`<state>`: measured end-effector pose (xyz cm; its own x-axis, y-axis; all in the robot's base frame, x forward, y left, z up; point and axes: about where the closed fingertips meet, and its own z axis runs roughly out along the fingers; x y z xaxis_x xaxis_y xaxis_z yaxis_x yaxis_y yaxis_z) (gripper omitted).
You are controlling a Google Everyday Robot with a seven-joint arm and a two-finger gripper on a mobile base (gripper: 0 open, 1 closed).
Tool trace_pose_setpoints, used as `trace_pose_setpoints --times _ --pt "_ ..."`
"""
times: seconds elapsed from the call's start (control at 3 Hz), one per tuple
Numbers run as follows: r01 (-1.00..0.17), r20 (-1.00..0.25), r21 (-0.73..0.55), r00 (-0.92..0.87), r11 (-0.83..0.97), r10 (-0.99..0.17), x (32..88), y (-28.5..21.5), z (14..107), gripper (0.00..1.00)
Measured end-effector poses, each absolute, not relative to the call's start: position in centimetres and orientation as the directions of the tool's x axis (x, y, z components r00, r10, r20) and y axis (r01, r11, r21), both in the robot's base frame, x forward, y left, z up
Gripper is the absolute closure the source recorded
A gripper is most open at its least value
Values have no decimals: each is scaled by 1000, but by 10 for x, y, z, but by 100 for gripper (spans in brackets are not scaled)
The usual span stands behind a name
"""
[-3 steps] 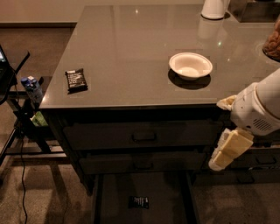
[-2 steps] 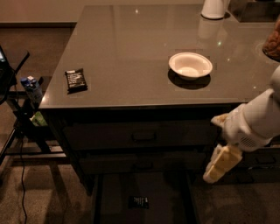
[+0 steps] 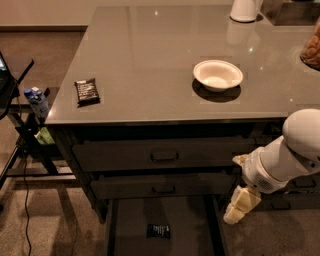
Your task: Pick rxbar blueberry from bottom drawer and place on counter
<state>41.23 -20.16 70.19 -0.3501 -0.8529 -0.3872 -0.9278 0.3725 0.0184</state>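
Lying flat on the floor of the open bottom drawer [image 3: 131, 220]: rxbar blueberry [image 3: 158, 230], wrapper seemingly dark. Claw [image 3: 231, 217]: hanging right of the drawer's rail, below the desk [image 3: 150, 50] edge; spread wide. On desk: dark bar [image 3: 87, 91], white bowl [image 3: 217, 75].

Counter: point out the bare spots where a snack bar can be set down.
Widest bare patch: the middle of the counter, between the dark bar at the left front corner and the white bowl. The front strip before the bowl is also bare. Crowded: the far right, with white container and jar. The gripper hangs low beside the bottom drawer.
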Motion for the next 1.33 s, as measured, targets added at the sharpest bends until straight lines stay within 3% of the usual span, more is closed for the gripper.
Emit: trace_pose_setpoints --times 0.67,1.33 --pt "-934 -392 49 -345 355 -853 405 -197 667 0" --pt "-942 -475 93 -326 322 -817 403 -190 585 0"
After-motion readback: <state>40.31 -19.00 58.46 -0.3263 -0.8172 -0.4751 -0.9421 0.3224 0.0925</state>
